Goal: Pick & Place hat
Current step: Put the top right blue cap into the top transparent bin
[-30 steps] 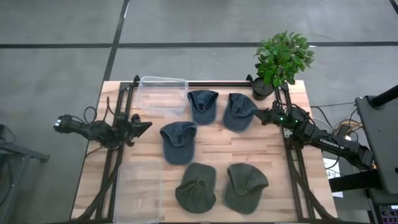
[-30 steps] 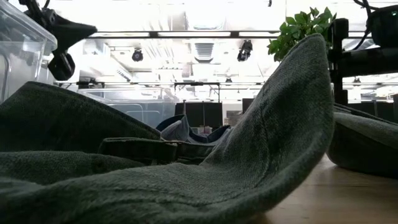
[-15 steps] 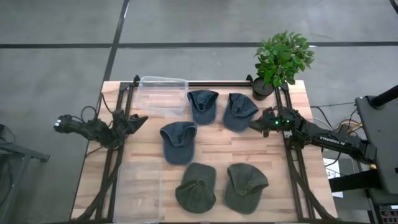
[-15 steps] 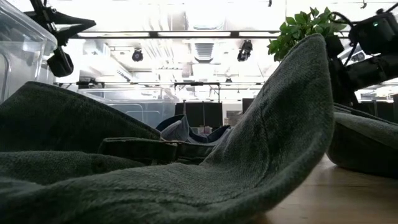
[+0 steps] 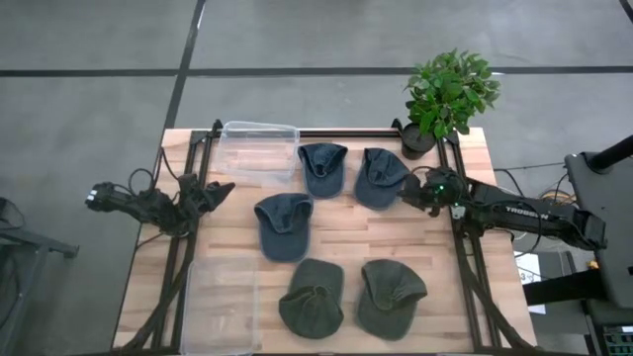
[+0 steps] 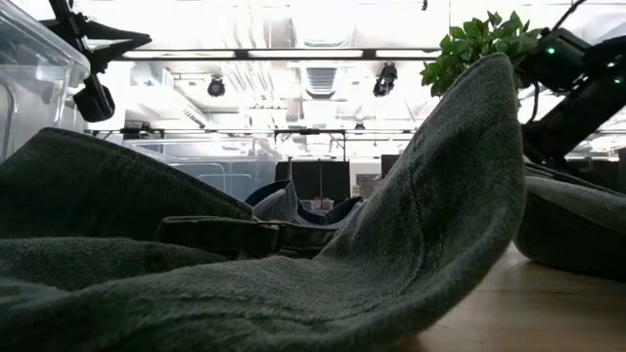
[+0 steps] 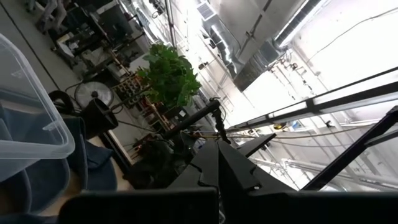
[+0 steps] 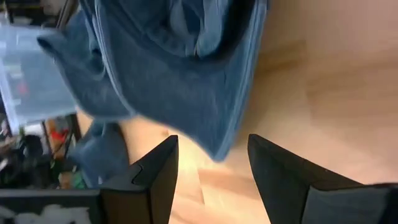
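Three blue hats lie on the wooden table: one at the far middle (image 5: 322,166), one at the far right (image 5: 379,176), one in the middle (image 5: 283,225). Two green hats (image 5: 312,297) (image 5: 391,295) lie near the front edge. My right gripper (image 5: 402,193) is open, low at the right edge of the far-right blue hat. In the right wrist view its fingers (image 8: 155,171) stand on either side of that hat's edge (image 8: 217,146) without touching it. My left gripper (image 5: 220,190) is shut and empty, raised over the table's left side.
A clear plastic box (image 5: 259,153) stands at the far left, and a clear tray (image 5: 223,297) lies at the near left. A potted plant (image 5: 450,94) stands at the far right corner. Black frame rails (image 5: 465,247) run along both sides.
My right gripper has gone down to the far-right blue hat's right edge. My left gripper has risen a little and shifted slightly toward the far edge. The hats have kept still.
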